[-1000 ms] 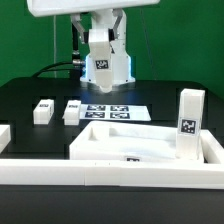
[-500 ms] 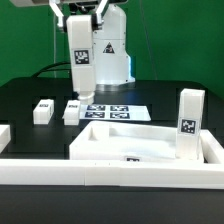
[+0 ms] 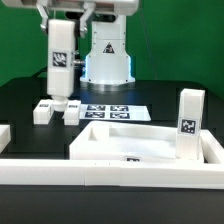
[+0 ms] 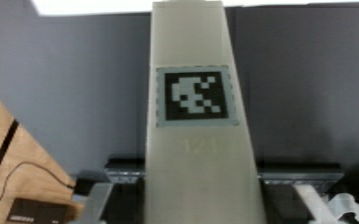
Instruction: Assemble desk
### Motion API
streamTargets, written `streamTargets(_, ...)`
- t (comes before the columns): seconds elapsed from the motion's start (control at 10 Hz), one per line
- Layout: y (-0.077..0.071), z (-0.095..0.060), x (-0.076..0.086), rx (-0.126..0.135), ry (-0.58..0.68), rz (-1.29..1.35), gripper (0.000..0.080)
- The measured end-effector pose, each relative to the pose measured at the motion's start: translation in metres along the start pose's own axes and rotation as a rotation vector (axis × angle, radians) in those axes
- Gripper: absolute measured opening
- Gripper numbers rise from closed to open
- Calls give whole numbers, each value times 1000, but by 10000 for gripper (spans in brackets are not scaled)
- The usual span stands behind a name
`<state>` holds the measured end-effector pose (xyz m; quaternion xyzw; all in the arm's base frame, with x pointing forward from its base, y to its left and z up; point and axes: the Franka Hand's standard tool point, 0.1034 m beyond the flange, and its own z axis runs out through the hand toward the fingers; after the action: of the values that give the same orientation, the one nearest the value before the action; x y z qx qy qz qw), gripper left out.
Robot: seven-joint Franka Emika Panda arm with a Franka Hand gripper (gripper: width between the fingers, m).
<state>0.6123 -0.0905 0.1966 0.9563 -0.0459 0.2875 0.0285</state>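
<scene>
My gripper (image 3: pixel 62 22) is shut on a white square-post leg (image 3: pixel 60 62) with a black-and-white tag. It holds the leg upright in the air at the exterior view's left, above two more legs (image 3: pixel 43 110) (image 3: pixel 72 108) that lie on the black table. In the wrist view the held leg (image 4: pixel 197 95) fills the middle, and the fingers (image 4: pixel 123 180) press on both its sides, so the gripper (image 4: pixel 202 182) is closed round it. The white desk top (image 3: pixel 110 148) lies recessed face up at the front. A fourth leg (image 3: pixel 189 124) stands upright in its right corner.
The marker board (image 3: pixel 115 110) lies flat behind the desk top, in front of the robot base (image 3: pixel 108 55). A long low white border bar (image 3: pixel 110 178) runs along the front, and another bar (image 3: pixel 4 135) sits at the left edge.
My gripper has carried the upright leg toward the exterior view's left, from in front of the robot base to above the two lying legs. Everything else has stayed still.
</scene>
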Motion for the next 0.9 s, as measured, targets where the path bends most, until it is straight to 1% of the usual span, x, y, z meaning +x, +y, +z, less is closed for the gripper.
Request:
streamTargets(0.1, -3, 0, -4, 33, -42, 8, 290)
streamTargets(0.2, -8, 1, -10, 73, -97, 15, 290)
streamTargets(0.3, -14, 4, -15, 87, -120, 8, 290)
streamTargets(0.4, -21, 8, -21, 86, -129, 3, 290)
streamTargets(0.5, -26, 12, -23, 60, -103, 14, 290)
streamTargets(0.6, -26, 12, -24, 64, -111, 14, 290)
streamTargets(0.8, -24, 13, -25, 62, -113, 16, 290)
streamTargets(0.9, -20, 17, -26, 48, -104, 16, 290)
